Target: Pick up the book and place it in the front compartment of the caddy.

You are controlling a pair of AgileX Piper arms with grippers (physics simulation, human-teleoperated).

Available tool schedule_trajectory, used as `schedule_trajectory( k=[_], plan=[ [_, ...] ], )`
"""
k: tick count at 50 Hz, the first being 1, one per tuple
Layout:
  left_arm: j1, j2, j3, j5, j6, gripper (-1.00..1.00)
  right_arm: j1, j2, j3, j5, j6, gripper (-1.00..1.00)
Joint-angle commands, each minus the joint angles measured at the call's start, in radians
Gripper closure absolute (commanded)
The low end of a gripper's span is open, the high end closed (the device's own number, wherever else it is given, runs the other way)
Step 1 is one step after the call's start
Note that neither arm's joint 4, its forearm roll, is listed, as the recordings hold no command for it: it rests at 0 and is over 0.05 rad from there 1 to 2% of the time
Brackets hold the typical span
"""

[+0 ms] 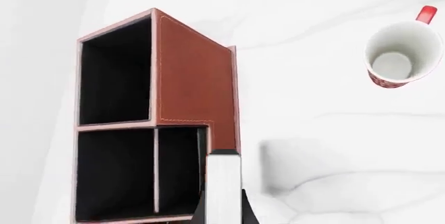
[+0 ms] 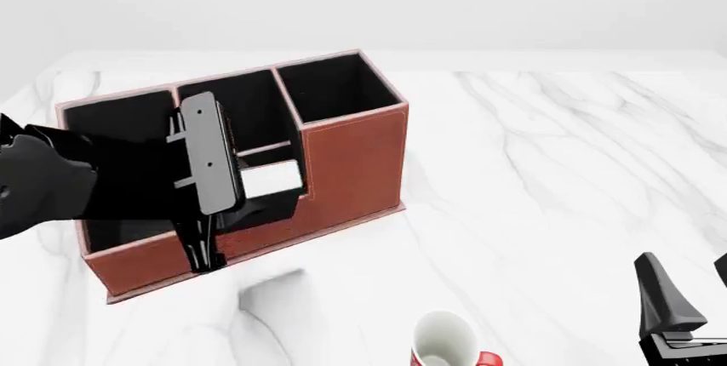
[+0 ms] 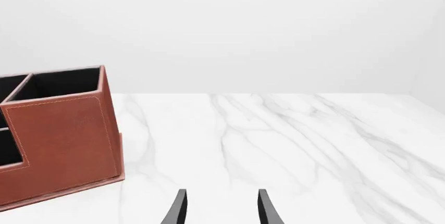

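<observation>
Overhead, the left pincer (image 2: 203, 213) holds the book (image 2: 210, 155) upright, clamped at its upper end, the black cover facing the front camera and tilted slightly. The book hangs above the caddy (image 2: 352, 162), over the low stepped wall by the front compartment (image 2: 271, 185); whether its lower edge is already inside that pocket cannot be told. In the left wrist view the book's white page-edge strip (image 1: 224, 187) stands just beside the caddy's brown wall (image 1: 191, 78). A white mug (image 2: 443, 340) with red outside and handle stands on the marble counter (image 2: 546, 170), well apart from the caddy. The right pincer (image 3: 221, 208) hovers low over the counter, empty, its fingers (image 3: 178, 208) set moderately apart.
</observation>
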Motion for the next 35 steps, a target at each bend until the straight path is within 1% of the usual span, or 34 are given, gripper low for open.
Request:
schedule_trajectory(
  k=[1,3,8,14,18,21,28,35],
  plan=[
    [0.068,0.010,-0.071,0.009,0.031,1.00,0.000,-0.001,0.001,0.000,0.000,-1.00],
    [0.087,0.009,-0.080,0.002,0.061,1.00,0.000,-0.001,0.001,0.000,0.000,-1.00],
    [0.106,0.013,-0.105,-0.013,0.083,1.00,0.000,-0.001,0.001,0.000,0.000,-1.00],
    [0.132,0.016,-0.096,-0.055,0.122,1.00,0.000,-0.001,0.001,0.000,0.000,-1.00],
    [0.136,0.031,-0.092,-0.072,0.127,1.00,0.000,-0.001,0.001,0.000,0.000,-1.00],
    [0.157,0.038,-0.079,-0.100,0.154,1.00,0.000,-0.001,0.001,0.000,0.000,-1.00],
    [0.163,0.041,-0.080,-0.146,0.191,1.00,0.000,-0.001,0.001,0.000,0.000,-1.00],
    [0.155,0.054,-0.090,-0.178,0.203,1.00,0.000,-0.001,0.001,0.000,0.000,-1.00]
  ],
)
